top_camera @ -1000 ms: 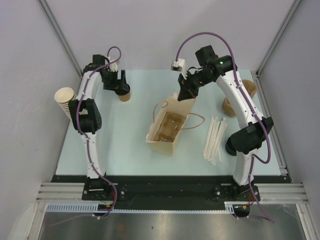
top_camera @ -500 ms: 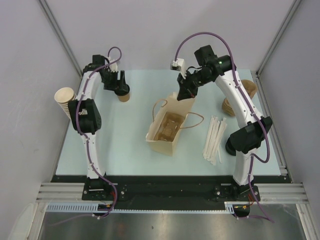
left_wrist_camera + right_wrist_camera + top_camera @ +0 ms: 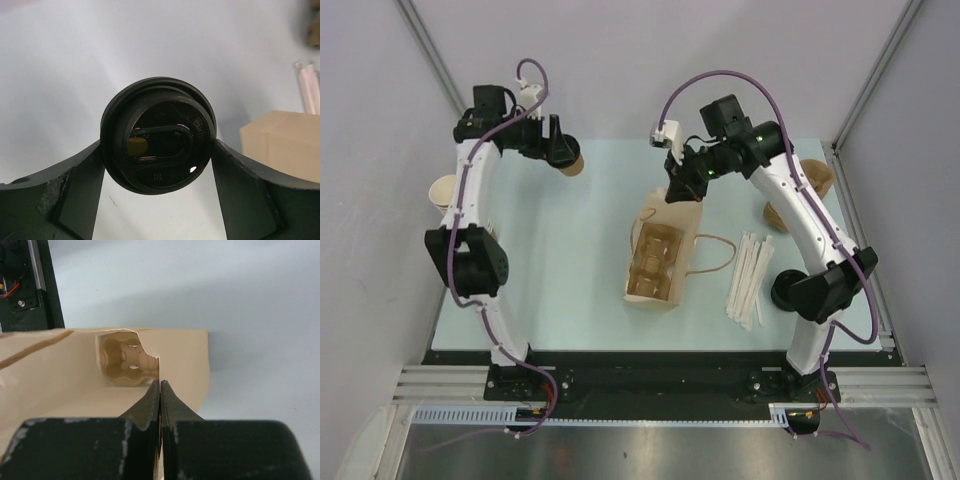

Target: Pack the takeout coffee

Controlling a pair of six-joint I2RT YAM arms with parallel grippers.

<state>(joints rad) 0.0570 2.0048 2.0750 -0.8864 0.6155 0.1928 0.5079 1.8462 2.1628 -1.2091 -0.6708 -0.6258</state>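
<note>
The left gripper [image 3: 563, 156] is clasped around the paper cup [image 3: 573, 166]. In the left wrist view its 2 fingers [image 3: 75, 195] press against either side of the black lid [image 3: 158, 134] that caps the cup, with the lid facing the camera. In the top view the cup sits tilted in that grip, above the far-left part of the table [image 3: 560, 260], well apart from the paper bag [image 3: 670, 215].

The right gripper [image 3: 159, 385] is clenched, with the 2 fingers pinched together on the far rim of the bag. The bag stands open near the middle of the table, its rope handle lying out to the right. The brown carrier tray [image 3: 655, 262] is inside the bag, at its bottom, and also shows through the mouth in the right wrist view.

Right of the bag, a bundle of white sticks [image 3: 748, 280] lies on the table. A stack of cups [image 3: 445, 190] rests at the table's left edge, beside the left arm.
</note>
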